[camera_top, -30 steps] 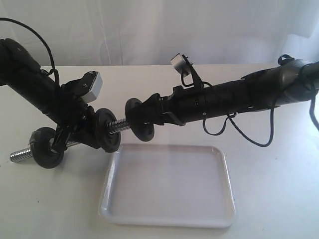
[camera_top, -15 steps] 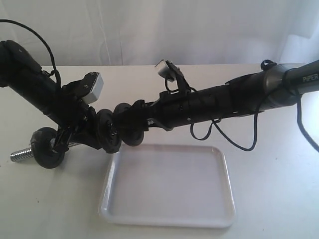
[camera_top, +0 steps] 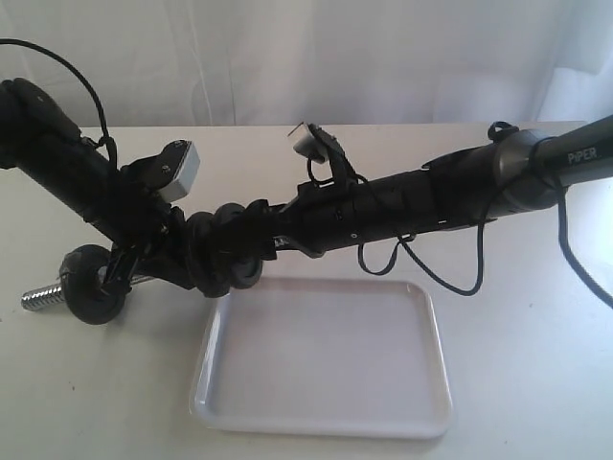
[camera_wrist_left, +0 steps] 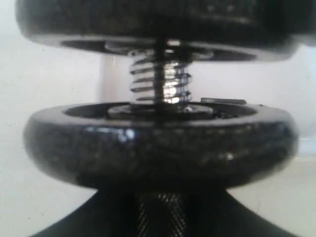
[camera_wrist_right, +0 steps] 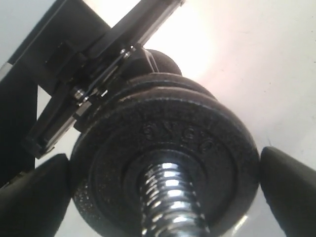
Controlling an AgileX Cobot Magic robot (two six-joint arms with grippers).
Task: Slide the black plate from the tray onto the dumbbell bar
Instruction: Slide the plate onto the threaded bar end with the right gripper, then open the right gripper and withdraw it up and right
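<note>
r gripper (camera_wrist_right: 160,195): fingers (camera_wrist_right: 289,192) flank the black plate (camera_wrist_right: 197,140) at its rim, touching or a hair off, can't tell which. plate's on the dumbbell bar (camera_wrist_right: 165,197), up off the tray (camera_top: 421,407), beyond the tray corner nearest the l arm. l gripper (camera_top: 144,261) clamped on bar's knurled mid.

risk: coarse chrome thread snags the hole if plate cocks, so it jams short of next disc (camera_wrist_left: 158,143). a hard shove could twist bar in l grip.

plate is rough pebbled cast metal w/ raised lettering. tray is smooth glossy white w/ rounded corners.
</note>
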